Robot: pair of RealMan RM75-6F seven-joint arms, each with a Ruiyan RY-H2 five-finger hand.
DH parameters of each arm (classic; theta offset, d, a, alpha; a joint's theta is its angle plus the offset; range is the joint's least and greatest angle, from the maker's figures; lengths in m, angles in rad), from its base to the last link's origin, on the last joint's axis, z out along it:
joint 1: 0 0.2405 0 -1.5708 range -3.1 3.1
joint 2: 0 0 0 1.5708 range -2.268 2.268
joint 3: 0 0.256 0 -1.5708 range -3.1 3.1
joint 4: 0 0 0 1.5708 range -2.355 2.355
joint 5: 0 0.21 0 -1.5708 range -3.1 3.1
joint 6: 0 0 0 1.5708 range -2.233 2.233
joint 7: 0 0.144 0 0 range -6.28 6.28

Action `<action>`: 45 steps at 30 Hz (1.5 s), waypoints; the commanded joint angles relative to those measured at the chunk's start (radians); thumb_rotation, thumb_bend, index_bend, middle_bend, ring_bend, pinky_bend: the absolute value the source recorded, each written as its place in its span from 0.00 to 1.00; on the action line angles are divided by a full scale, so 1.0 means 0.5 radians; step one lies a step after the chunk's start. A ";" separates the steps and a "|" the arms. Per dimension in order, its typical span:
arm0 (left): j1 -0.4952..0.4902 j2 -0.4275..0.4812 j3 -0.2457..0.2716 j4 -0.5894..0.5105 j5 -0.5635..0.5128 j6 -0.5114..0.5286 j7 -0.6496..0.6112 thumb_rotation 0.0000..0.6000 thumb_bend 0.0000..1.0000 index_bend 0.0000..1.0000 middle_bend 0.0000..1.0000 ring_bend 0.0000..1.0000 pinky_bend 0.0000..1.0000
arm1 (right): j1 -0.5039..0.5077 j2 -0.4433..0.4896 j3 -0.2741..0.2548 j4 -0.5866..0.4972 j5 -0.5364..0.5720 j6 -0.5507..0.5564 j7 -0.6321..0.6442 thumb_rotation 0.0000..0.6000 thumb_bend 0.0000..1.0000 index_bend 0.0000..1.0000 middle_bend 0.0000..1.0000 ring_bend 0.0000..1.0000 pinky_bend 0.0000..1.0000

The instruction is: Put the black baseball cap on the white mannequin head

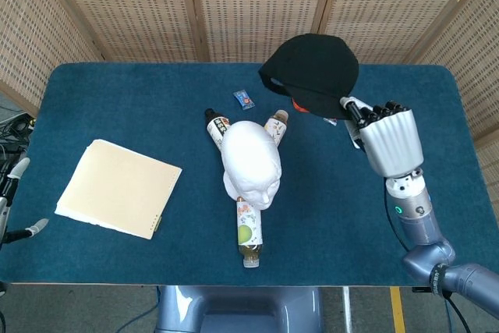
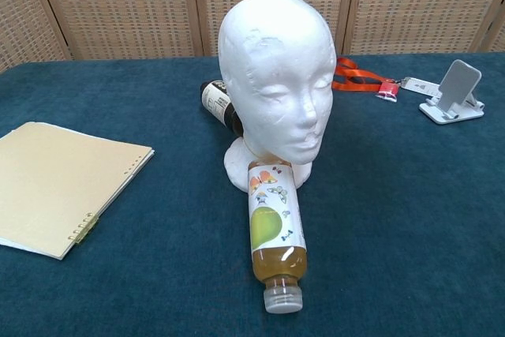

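notebook [image 1: 118, 189] closed, table [image 1: 117, 107] left | juice bottle [image 2: 274, 234] on its side, cap toward front edge | dark bottle [image 2: 219, 106] lying behind | orange lanyard [image 2: 359, 78] | white phone stand [image 2: 454, 94] right | candy [image 1: 244, 99]

I work in a staged lab corner: woven screen panels [image 1: 257, 5] fence my blue-covered counter [image 1: 117, 99] of scattered props.
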 commanded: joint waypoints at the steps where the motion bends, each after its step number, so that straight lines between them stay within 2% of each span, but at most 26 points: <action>1: 0.001 -0.001 0.000 0.000 -0.002 0.000 0.002 1.00 0.00 0.00 0.00 0.00 0.00 | 0.039 -0.001 -0.068 0.037 -0.102 0.059 0.067 1.00 0.64 0.69 1.00 1.00 1.00; 8: -0.004 -0.001 -0.005 0.001 -0.017 -0.012 0.001 1.00 0.00 0.00 0.00 0.00 0.00 | 0.094 -0.038 -0.138 0.064 -0.220 0.089 0.044 1.00 0.63 0.68 1.00 1.00 1.00; 25: -0.009 0.020 -0.009 -0.009 -0.005 -0.012 -0.021 1.00 0.00 0.00 0.00 0.00 0.00 | 0.246 -0.087 -0.250 0.070 -0.303 -0.140 -0.211 1.00 0.61 0.68 1.00 1.00 1.00; 34: -0.010 0.027 -0.008 -0.003 -0.003 -0.014 -0.040 1.00 0.00 0.00 0.00 0.00 0.00 | 0.290 -0.071 -0.311 -0.066 -0.334 -0.273 -0.398 1.00 0.61 0.67 1.00 1.00 1.00; 45: -0.007 0.034 -0.007 -0.001 0.001 -0.007 -0.060 1.00 0.00 0.00 0.00 0.00 0.00 | 0.187 -0.044 -0.431 -0.269 -0.413 -0.243 -0.641 1.00 0.60 0.67 1.00 1.00 1.00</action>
